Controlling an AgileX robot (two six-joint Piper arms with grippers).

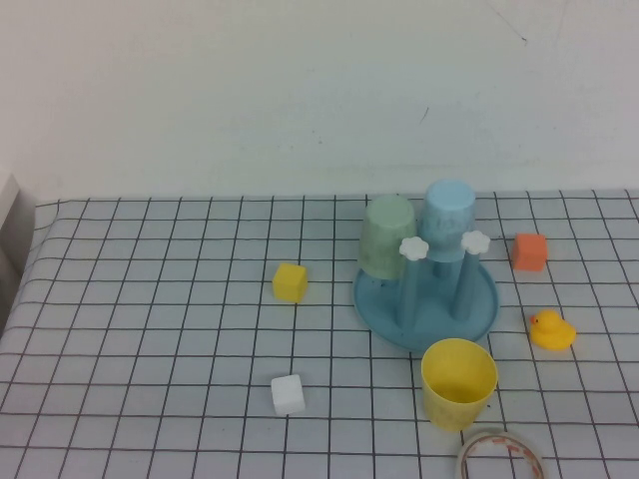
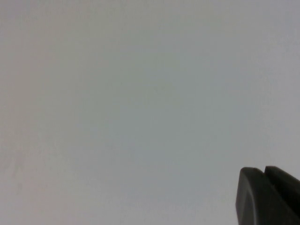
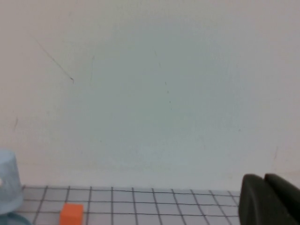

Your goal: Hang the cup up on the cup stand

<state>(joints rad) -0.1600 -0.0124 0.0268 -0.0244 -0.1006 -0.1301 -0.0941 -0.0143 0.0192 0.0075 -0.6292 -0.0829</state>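
A white tablecloth with a black grid fills the lower half of the high view, under a bare pale wall. Right of centre stands the cup stand, a round blue dish-like base with upright blue pegs capped by small white flowers. A pale green plastic cup and a light blue plastic cup sit upside down on its rear pegs; two front pegs are bare. The cup, a plain yellow tapered plastic tumbler, stands upright, mouth up, just in front of the stand, lower right of the frame. A roll of clear tape lies at the bottom edge just beside it. Smaller: a yellow rubber duck at right, an orange cube above it, a yellow cube at centre, a white cube below.

The left gripper sits in the lower right corner of the left wrist view, fingers together, holding nothing, facing blank wall. The right gripper appears likewise, fingers together and empty.
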